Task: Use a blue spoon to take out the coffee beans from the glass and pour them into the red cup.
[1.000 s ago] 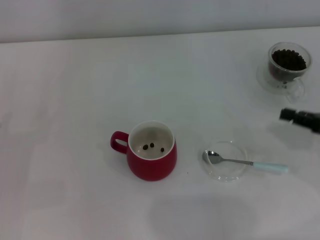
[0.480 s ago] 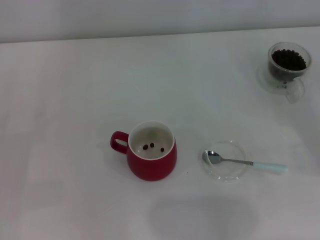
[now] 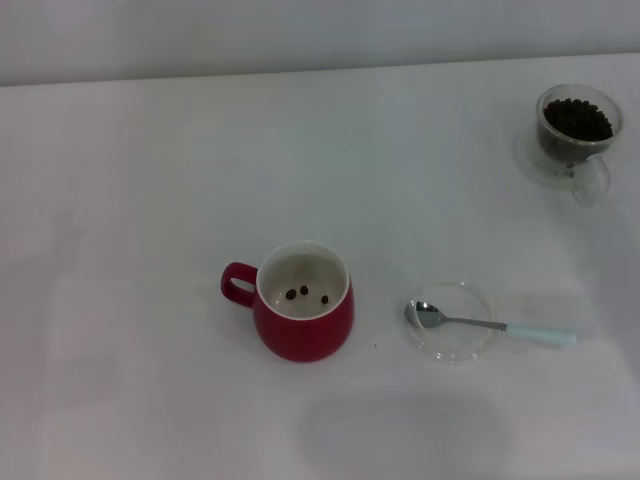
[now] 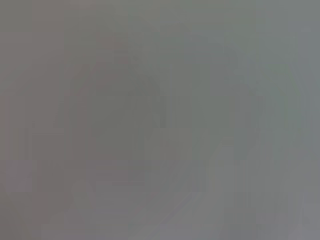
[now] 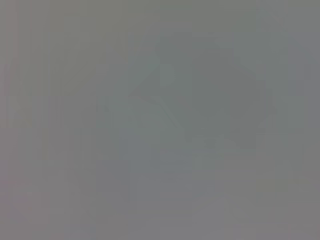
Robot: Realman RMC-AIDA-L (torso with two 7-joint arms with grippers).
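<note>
In the head view the red cup stands near the middle of the white table, handle to the left, with three coffee beans on its white bottom. The blue spoon lies to its right, its metal bowl resting in a flat clear glass saucer and its light-blue handle pointing right. The glass with a heap of dark beans stands at the far right back. Neither gripper shows in the head view. Both wrist views show only a featureless grey blur.
The white table fills the head view, and its far edge runs along the top against a pale wall.
One second ago a black gripper tip showed at the right edge of the head view below the glass. It has withdrawn out of view. The objects have not moved.
</note>
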